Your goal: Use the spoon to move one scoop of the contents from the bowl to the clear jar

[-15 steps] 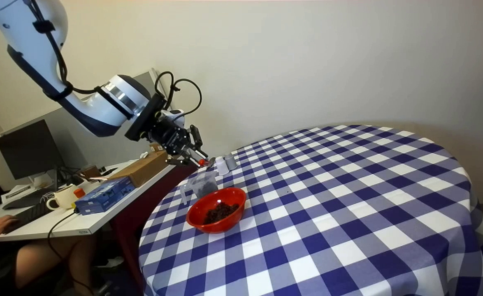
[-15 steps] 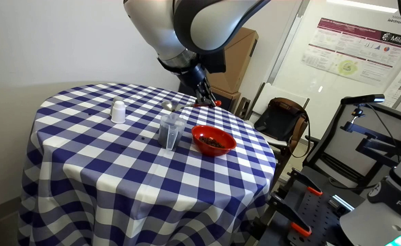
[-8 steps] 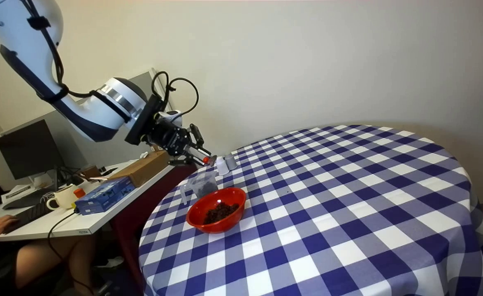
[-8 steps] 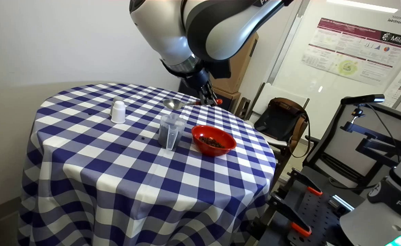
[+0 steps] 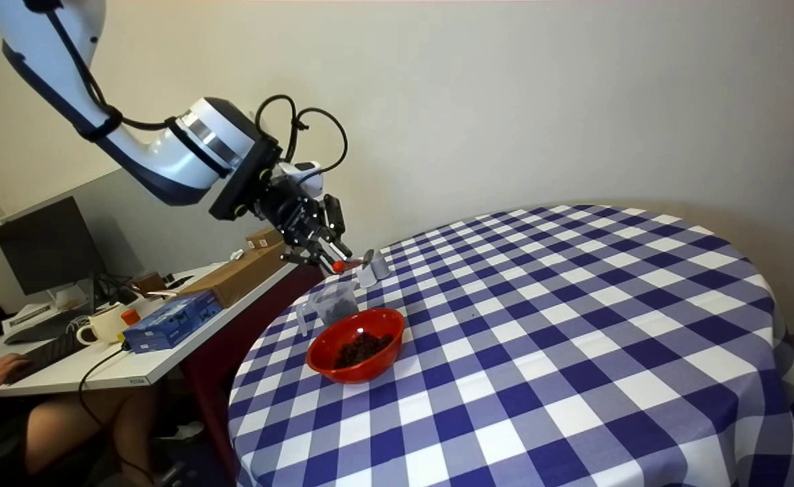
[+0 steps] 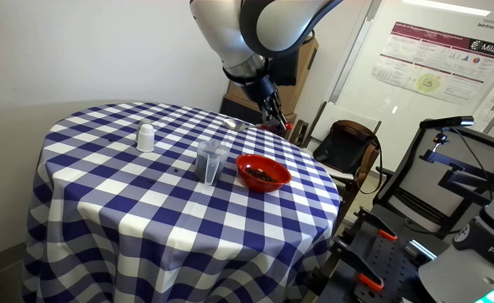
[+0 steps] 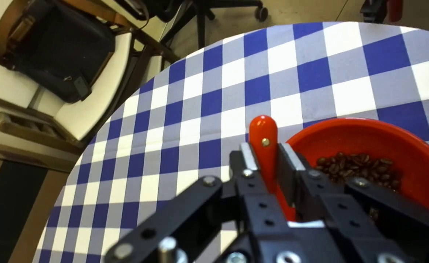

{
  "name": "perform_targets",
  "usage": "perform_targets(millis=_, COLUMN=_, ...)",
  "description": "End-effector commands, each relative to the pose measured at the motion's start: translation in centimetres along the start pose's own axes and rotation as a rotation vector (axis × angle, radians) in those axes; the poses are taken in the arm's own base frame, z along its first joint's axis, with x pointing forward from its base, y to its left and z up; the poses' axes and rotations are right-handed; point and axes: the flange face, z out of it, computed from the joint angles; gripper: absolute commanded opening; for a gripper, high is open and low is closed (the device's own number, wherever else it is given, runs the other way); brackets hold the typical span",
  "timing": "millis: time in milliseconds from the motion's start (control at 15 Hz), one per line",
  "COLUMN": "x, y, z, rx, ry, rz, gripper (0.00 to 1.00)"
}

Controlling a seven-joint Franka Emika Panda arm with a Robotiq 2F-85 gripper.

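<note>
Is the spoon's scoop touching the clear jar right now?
Apart. In an exterior view the spoon's scoop appears higher than the clear jar, with a strip of checked tablecloth visible between scoop and rim.

The spoon (image 7: 266,155) has a smooth, glossy, plastic-looking handle (image 6: 267,127) with a metal rivet (image 7: 265,142); its scoop end (image 6: 233,124) is shiny metal. The bowl (image 7: 349,135) looks like glossy plastic, and the beans (image 7: 357,166) carry a faint sheen. The jar (image 6: 207,162) is smooth and see-through. The tablecloth (image 6: 188,227) is matt, soft-looking fabric. The pincer (image 7: 268,157) pairs dull dark parts with bare metal. The box (image 6: 305,75) is matt cardboard.
</note>
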Motion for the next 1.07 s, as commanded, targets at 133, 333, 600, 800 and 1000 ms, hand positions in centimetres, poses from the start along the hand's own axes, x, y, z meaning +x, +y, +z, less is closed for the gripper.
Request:
perform_targets(millis=133, x=-2.5, y=6.4, z=2.9, rx=0.199, ry=-0.062, rz=0.13, gripper=0.1)
perform_targets(millis=333, x=-3.5, y=10.4, z=5.2, rx=0.292, ry=-0.083, rz=0.217, gripper=0.1)
perform_targets(millis=600, x=-4.2, y=14.1, z=9.5, rx=0.395, ry=-0.102, rz=0.266, gripper=0.1)
perform_targets(millis=800, x=-4.0, y=15.9, z=13.3, rx=0.46, ry=-0.11, rz=0.282, gripper=0.1)
perform_targets(millis=1000, x=-3.6, y=17.6, z=16.9, rx=0.523, ry=-0.108, rz=0.294, gripper=0.1)
